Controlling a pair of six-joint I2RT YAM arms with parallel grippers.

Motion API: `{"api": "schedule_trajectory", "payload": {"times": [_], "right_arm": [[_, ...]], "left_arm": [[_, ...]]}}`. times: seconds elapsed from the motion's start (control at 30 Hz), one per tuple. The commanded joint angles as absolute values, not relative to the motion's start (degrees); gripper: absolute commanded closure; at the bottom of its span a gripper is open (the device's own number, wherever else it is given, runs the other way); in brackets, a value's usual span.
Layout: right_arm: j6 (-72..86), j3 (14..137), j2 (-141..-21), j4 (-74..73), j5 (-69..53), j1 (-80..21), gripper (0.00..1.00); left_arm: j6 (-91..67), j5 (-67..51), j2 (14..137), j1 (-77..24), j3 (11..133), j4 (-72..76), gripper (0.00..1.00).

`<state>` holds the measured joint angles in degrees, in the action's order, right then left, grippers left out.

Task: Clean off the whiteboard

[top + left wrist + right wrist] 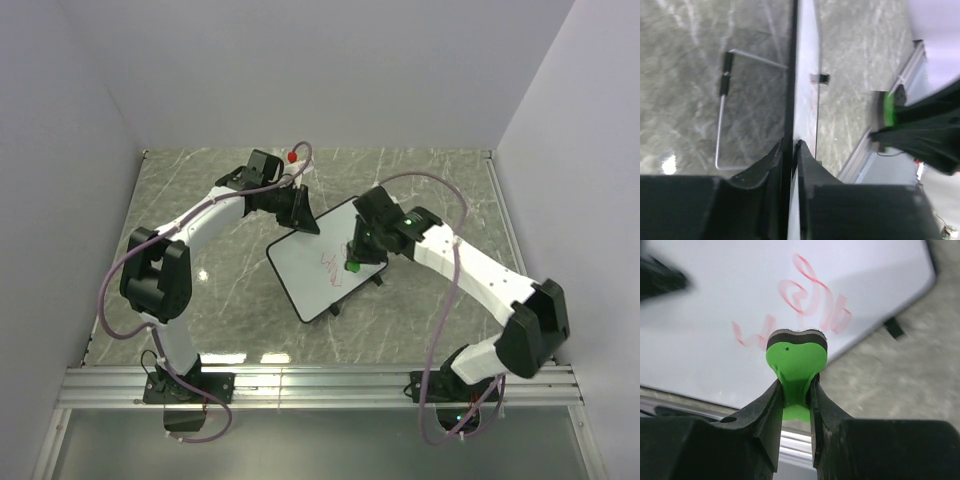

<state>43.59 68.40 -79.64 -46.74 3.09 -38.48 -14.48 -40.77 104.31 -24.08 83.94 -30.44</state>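
The whiteboard [310,272] is a white board with a thin black frame, lying tilted mid-table with red scribbles [330,266] near its right side. My left gripper [300,212] is shut on the board's far edge; in the left wrist view the board [805,80] runs edge-on between the jaws [791,150]. My right gripper [358,255] is shut on a small green eraser [796,360] and holds its dark pad clear of the board [705,305], right by the smeared red scribbles [810,295]. The eraser also shows green in the top view [353,266].
A small red ball sits on the left arm's wrist. The board's wire stand [722,100] folds out under it. An aluminium rail [320,385] runs along the near table edge. Walls close in at left, back and right.
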Motion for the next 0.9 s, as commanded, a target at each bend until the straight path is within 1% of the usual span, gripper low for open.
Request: {"api": "schedule_trajectory", "payload": {"times": [0.0, 0.23, 0.27, 0.4, 0.57, 0.8, 0.87], "right_arm": [[42.4, 74.7, -85.9, -41.8, 1.7, -39.2, 1.00], [40.7, 86.1, -98.9, -39.1, 3.8, -39.0, 1.00], [40.8, 86.8, -101.0, -38.9, 4.0, -39.0, 1.00], [42.3, 87.0, -103.7, -36.4, 3.7, -38.7, 1.00], [45.2, 76.7, -101.9, -31.4, 3.1, -38.5, 1.00], [48.4, 57.3, -97.3, -23.6, 4.1, -38.3, 1.00], [48.8, 55.1, -96.9, -22.5, 3.9, -38.2, 1.00]], "left_arm": [[-13.8, -39.5, 102.0, -24.1, 82.4, -28.8, 0.86], [-13.8, -36.7, 100.5, -24.3, 78.8, -28.6, 0.95], [-13.6, -35.7, 100.2, -24.4, 78.4, -28.7, 1.00], [-13.6, -33.9, 98.9, -24.5, 77.5, -28.9, 1.00], [-13.5, -33.0, 98.9, -24.5, 78.5, -29.8, 1.00], [-13.5, -32.1, 98.2, -24.5, 77.9, -30.0, 1.00], [-13.5, -31.9, 98.1, -24.5, 77.8, -30.0, 1.00]]}}
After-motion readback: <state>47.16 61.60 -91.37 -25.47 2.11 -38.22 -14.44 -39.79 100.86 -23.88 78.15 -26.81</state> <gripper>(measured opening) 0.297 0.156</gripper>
